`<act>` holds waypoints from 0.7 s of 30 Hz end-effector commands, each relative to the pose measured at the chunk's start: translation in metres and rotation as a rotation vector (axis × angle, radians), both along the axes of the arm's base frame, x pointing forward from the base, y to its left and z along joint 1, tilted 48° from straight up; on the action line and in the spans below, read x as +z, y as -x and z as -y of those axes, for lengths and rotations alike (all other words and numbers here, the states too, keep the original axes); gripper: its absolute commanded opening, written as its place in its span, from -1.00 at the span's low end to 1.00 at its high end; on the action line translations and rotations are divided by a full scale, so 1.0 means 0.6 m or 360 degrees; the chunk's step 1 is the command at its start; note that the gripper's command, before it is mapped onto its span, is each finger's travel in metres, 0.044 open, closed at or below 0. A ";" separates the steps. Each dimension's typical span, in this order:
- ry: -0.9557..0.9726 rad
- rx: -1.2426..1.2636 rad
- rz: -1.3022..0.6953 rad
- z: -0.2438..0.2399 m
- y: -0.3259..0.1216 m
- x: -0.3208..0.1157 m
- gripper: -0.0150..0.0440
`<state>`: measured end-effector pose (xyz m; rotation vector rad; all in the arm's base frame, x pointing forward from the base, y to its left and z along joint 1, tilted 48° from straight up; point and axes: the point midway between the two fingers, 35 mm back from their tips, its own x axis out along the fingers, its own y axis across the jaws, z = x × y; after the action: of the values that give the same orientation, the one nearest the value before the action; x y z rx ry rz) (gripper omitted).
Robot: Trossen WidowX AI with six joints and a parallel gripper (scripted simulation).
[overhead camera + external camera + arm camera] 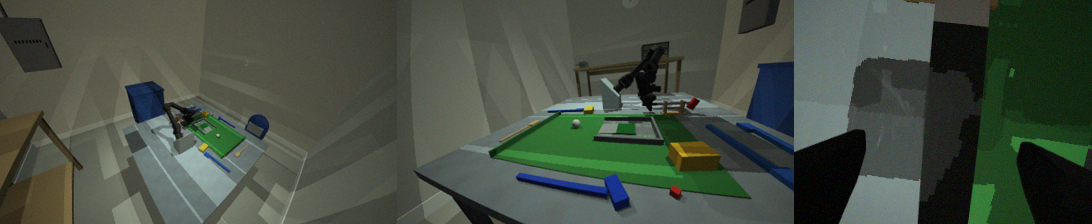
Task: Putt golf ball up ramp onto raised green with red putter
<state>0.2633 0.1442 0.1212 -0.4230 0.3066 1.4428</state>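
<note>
Arm [641, 73] bends down from its base, gripper [650, 106] low at the green mat's [555, 146] far edge, fingers partly open around a dark shaft [956, 143], not gripping; no readable writing

Lighting: dim, greenish-grey throughout. Pale angular light bands fan across walls and floor in top and exterior views. Worktop [453, 169] brightest near centre, shadowed at its lower left edge. Wrist view: coarse, blocky, mottled; jaws silhouetted black at the lower corners. Overall resolution soft, edges jagged.
</note>
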 end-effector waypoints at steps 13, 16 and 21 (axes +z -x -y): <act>0.0000 0.0001 0.0000 0.000 0.000 0.000 -0.45; 0.0003 0.0000 0.0000 0.003 0.000 0.002 -0.49; 0.0022 -0.0001 -0.0001 0.023 -0.002 0.013 -0.49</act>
<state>0.2621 0.1381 0.1239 -0.4254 0.3175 1.4474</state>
